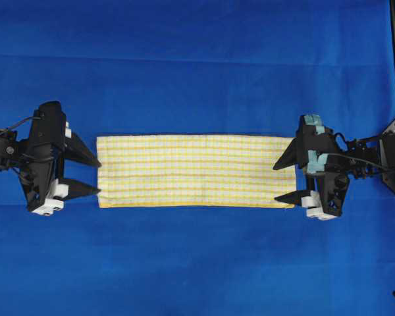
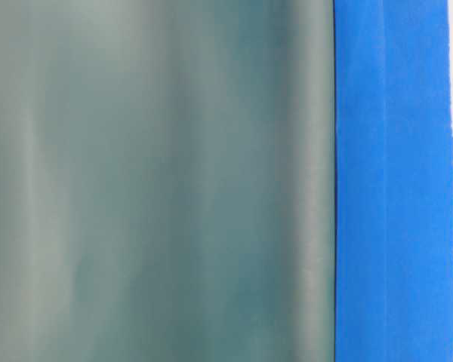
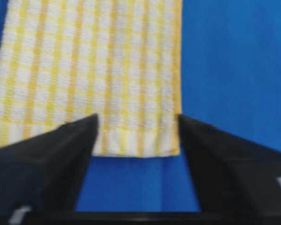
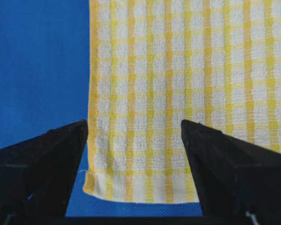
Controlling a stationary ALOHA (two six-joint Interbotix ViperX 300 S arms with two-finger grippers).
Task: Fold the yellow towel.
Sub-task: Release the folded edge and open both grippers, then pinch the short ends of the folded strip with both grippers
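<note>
Worktop (image 1: 197,263), draped in plain blue cloth, fills the overhead view. The table-level view shows only a blurred grey-green surface beside a blue strip; what that surface is cannot be told.

Towel (image 1: 196,171) lies flat at the centre as a long, narrow band running left to right, its yellow check facing up. It appears already doubled along its length, though the layers cannot be counted from above. The near edge at the left end shows a slight lip.

Left tool (image 1: 85,174) sits at the towel's left short edge with jaws spread, holding nothing. In its wrist view the hem (image 3: 131,143) lies between the two fingers, one corner close to a fingertip.

Right tool (image 1: 286,178) sits at the right short edge, likewise spread and empty. Its wrist view shows the hem (image 4: 140,187) spanning the gap, with the corner just beside one finger.

Step in hand, as judged: seizing both short ends, one with each tool. To do this well, each tool should close on all layers at the hem, lift evenly, and keep the long edges aligned so the corners meet squarely.
</note>
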